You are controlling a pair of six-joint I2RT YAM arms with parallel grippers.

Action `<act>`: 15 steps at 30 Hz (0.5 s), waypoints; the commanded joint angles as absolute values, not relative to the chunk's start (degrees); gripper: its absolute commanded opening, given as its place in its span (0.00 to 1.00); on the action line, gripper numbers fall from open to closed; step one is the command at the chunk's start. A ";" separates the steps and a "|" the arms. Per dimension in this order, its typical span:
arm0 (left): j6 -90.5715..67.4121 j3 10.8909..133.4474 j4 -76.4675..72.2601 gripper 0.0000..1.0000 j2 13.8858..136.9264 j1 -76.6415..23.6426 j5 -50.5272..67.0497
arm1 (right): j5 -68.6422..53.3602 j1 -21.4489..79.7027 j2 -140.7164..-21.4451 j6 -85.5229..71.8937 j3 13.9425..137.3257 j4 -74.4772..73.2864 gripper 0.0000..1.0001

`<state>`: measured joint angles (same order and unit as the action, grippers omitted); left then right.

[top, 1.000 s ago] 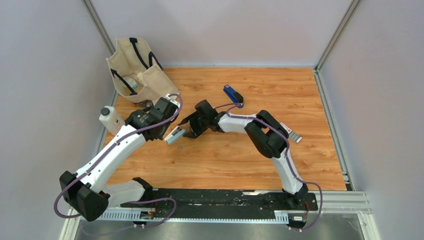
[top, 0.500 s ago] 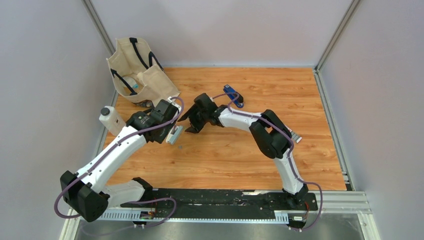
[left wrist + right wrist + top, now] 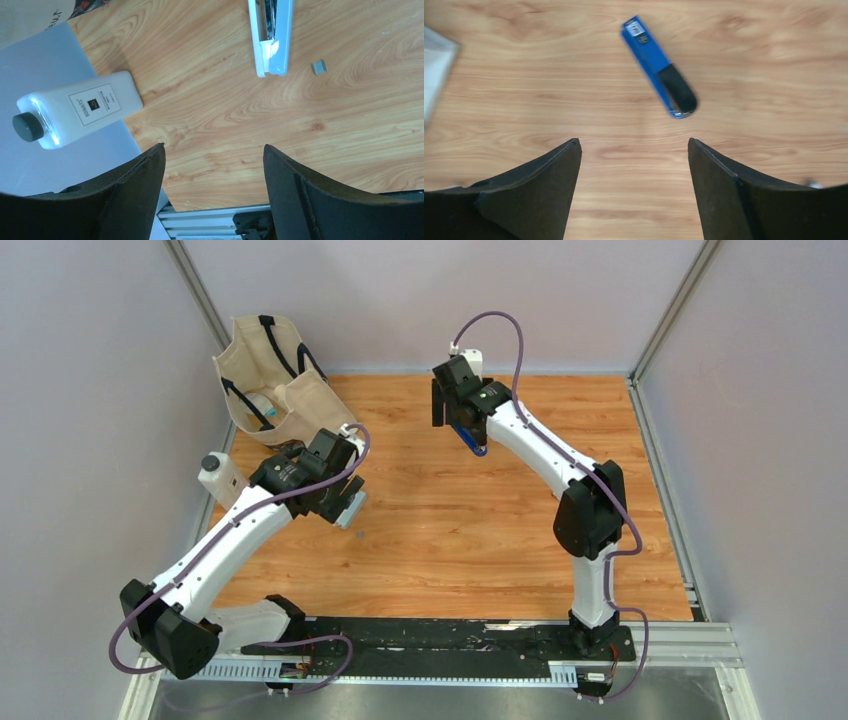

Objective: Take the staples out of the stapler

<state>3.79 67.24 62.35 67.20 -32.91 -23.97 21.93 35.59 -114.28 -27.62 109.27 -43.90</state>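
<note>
Logging what we see: left jaws apart, empty; stapler [image 3: 272,37] on the bench [image 3: 225,125] ahead of them, staples [image 3: 318,66] just beside it; right jaws apart, blue stapler [image 3: 659,67] ahead.

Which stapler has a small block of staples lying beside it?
The light grey stapler in the left wrist view: tiny grey staples lie beside its end. The blue stapler has none near it.

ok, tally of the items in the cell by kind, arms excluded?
stapler: 2
staples, one small block: 1
small white-and-grey item: 1
white bottle: 1
tote bag: 1, contents not counted
Total: 6
</note>
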 commanded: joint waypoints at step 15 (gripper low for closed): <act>9.23 66.62 63.02 0.82 64.16 -32.70 -16.43 | 18.99 26.46 -128.23 -1.23 122.69 -49.22 0.82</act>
